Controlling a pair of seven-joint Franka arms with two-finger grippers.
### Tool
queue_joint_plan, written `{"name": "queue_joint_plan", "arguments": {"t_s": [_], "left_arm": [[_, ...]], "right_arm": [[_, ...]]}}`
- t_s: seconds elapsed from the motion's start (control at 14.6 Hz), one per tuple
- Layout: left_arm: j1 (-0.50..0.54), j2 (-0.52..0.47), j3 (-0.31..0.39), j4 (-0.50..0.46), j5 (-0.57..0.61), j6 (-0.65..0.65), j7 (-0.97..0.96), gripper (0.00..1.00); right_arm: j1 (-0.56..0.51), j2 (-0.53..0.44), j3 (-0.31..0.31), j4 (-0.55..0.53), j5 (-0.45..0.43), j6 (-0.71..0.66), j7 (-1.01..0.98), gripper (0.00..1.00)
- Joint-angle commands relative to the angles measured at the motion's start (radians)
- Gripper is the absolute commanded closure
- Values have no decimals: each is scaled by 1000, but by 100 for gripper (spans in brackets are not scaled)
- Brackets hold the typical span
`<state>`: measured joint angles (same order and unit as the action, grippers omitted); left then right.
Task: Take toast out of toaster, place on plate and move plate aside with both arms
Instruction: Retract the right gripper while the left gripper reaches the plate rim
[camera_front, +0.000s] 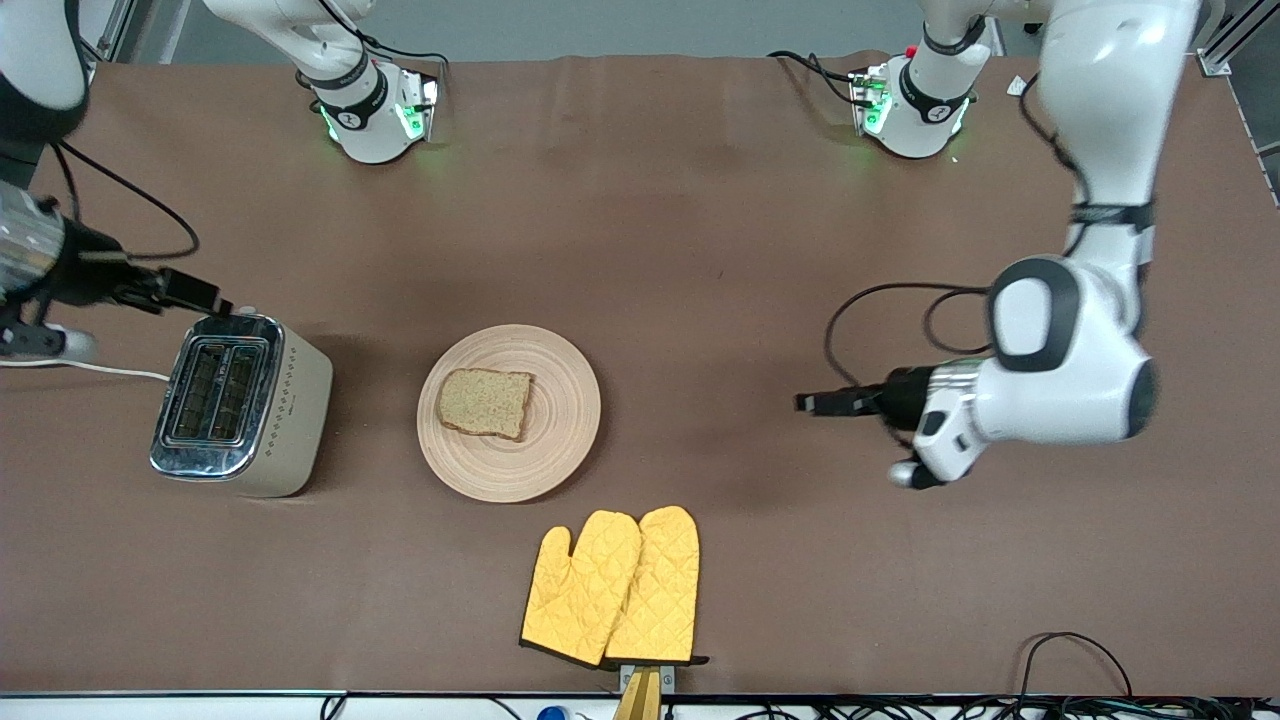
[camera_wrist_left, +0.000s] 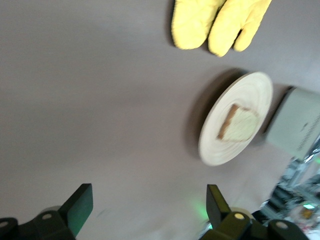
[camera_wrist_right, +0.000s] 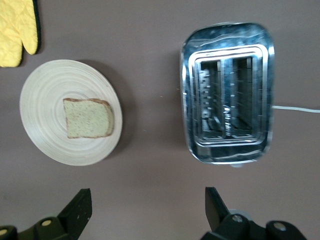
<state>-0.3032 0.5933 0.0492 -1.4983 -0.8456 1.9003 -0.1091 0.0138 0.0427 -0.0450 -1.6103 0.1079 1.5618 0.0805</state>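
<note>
The brown-covered bench (camera_front: 700, 250) carries a round pale wooden plate (camera_front: 560, 440) with ring grooves, lying between a chrome two-slot toaster (camera_front: 240, 405) toward the right arm's end and bare bench toward the left arm's end. A pair of yellow quilted oven mitts (camera_front: 612, 588) lies nearer the front camera than the plate. The square brown wholegrain toast (camera_front: 486, 403) rests flat on the plate. The left gripper (camera_wrist_left: 147, 210) hangs over bare bench, jaws released and empty. The right gripper (camera_wrist_right: 147, 210) hovers just beside the toaster, jaws released and empty.

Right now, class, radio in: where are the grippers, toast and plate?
Left gripper open, over bare table. Right gripper open, over toaster. Toast lies on plate. Mitts nearer camera, not touching plate.
</note>
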Motion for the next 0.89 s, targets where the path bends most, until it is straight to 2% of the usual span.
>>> {"name": "queue_joint_plan", "arguments": {"t_s": [0.0,0.14,0.34,0.48,0.68,0.82], "left_arm": [[-69,94,4,21,-166,124,3,0],[-138,164,1,33,-280,209,40,0],[-238,261,-3,99,-412,339,46,0],[-289,316,-5,153,-428,396,48,0],[-324,373,-22,220,-434,407,48,0],[-339,387,-32,234,-432,428,74,0]], "right_arm": [[-8,-35,8,33,-71,-63,-45,0],[-3,-81,16,43,-120,-95,-56,0],[-6,-93,11,50,-126,-123,-77,0],[-9,-89,10,78,-128,-120,-122,0],[-8,-87,10,79,-126,-124,-122,0],[-6,-87,11,79,-126,-124,-122,0]]}}
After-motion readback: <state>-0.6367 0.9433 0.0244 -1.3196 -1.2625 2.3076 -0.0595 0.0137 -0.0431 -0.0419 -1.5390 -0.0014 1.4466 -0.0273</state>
